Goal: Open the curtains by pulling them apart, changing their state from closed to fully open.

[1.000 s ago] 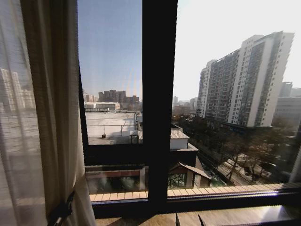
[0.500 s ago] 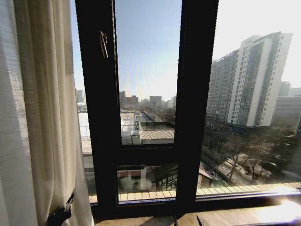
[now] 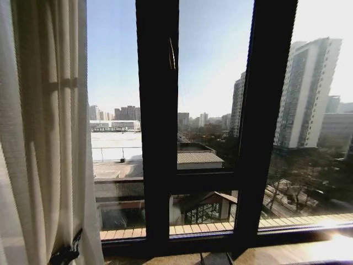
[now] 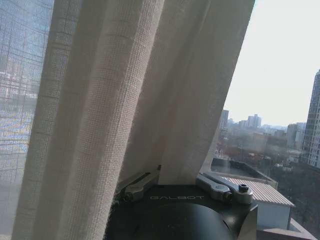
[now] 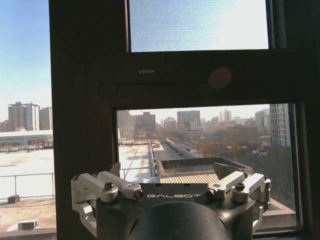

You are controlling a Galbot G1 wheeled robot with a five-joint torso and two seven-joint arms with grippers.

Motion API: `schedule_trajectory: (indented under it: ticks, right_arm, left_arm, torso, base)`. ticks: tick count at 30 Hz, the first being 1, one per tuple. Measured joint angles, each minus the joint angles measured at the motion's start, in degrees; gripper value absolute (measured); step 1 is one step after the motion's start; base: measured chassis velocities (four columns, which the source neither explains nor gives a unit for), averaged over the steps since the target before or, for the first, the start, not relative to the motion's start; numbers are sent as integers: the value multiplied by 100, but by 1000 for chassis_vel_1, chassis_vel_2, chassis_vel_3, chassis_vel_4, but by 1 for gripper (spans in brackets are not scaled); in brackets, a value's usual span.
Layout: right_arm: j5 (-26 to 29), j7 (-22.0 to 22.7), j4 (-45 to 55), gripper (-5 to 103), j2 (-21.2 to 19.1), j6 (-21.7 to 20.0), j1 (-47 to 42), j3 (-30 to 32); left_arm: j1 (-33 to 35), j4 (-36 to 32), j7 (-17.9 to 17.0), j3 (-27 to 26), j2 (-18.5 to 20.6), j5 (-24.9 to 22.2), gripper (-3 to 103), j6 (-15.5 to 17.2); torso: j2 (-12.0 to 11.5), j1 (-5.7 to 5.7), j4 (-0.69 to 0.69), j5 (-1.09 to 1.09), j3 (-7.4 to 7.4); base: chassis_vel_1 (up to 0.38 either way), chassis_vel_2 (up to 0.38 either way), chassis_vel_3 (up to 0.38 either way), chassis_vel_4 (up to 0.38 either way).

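Now the curtains [image 3: 41, 138] hang bunched at the left of the window — sheer cream weave in long soft pleats, with a thicker hem. The left gripper [image 4: 182, 177] is closed on a fold of that cloth. The right gripper [image 5: 170, 172] is spread wide and holds nothing, facing the dark window frame [image 3: 160, 127] — whose bars sit further right than half a second ago.

Strong daylight through window; frame bars [image 3: 160, 127] backlit near-black; sun glare on sill [image 3: 331, 245]; curtain [image 3: 44, 138] glows translucent.
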Motion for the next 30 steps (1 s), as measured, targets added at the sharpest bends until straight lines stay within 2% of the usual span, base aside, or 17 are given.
schedule_trajectory:
  ticks: [30]
  right_arm:
    - [83, 12, -111, 100, -49, 52, 83, -15]
  left_arm:
    - [-2, 61, 27, -59, -37, 4, 0, -42]
  torso:
    - [0, 0, 0, 0, -1]
  base:
    - [355, 355, -355, -348]
